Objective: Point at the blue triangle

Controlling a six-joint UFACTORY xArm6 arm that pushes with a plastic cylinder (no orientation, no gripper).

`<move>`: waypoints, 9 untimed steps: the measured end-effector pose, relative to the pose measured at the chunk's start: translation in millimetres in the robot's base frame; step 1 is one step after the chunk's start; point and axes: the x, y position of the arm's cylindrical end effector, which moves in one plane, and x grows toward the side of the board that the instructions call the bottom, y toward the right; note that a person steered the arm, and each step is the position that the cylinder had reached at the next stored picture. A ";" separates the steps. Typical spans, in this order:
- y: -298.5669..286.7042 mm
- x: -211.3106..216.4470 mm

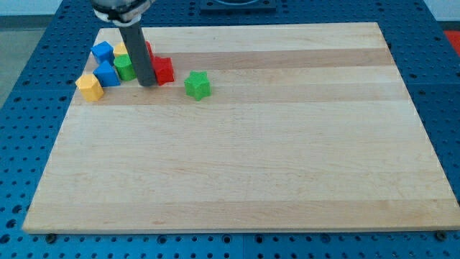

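My tip [146, 83] rests on the board inside a cluster of blocks at the view's top left. One blue block [108, 73], possibly the triangle, lies left of the tip, with a green block [126, 67] between them. A second blue block [102, 51] sits farther up and left; its shape is unclear. A red block [164, 70] touches or nearly touches the rod on its right. The rod hides part of another red block [148, 49] behind it.
A yellow block [90, 86] lies at the cluster's lower left. Another yellow block [121, 49] is at its top. A green star-like block [197, 84] stands alone to the right of the cluster. The wooden board [244, 158] sits on a blue perforated table.
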 end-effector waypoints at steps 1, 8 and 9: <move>0.9 -24.0; 17.5 46.7; -23.3 54.3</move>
